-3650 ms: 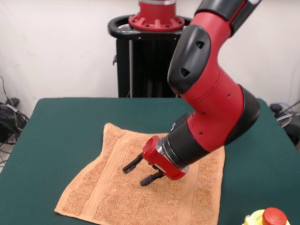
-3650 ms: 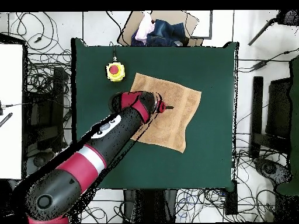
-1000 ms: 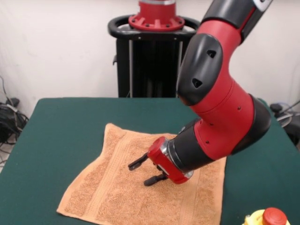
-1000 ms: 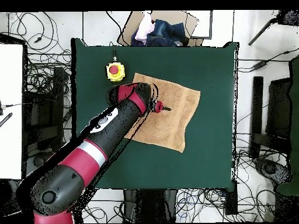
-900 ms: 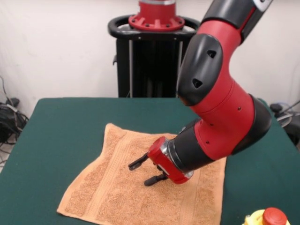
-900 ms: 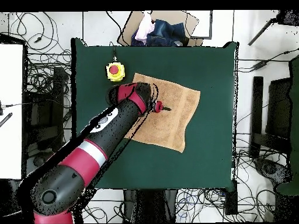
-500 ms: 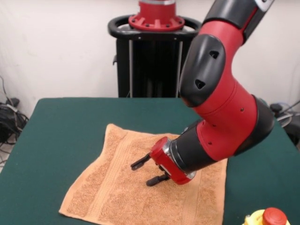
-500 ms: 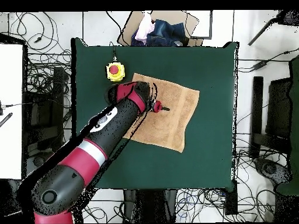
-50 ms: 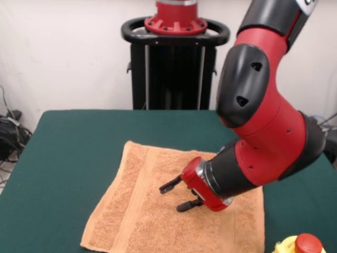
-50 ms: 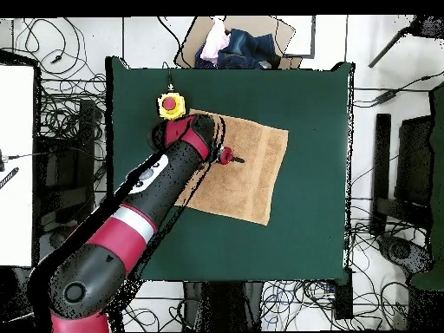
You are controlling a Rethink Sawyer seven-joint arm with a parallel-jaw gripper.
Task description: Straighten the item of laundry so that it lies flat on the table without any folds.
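Table (image 9: 68, 142) in dark green felt carries the orange-tan towel (image 9: 137, 211), which lies spread flat near its middle, under the red and black arm (image 9: 263, 132). Low over the towel's centre, the gripper (image 9: 176, 196) has its fingers parted and grips nothing.

A yellow box with a red button (image 10: 172, 106) sits on the bench (image 10: 312, 217) near one edge. Past the bench lies a pile of clothes (image 10: 232, 45) on brown cardboard. Black cables (image 10: 65, 52) lie tangled on the floor all around
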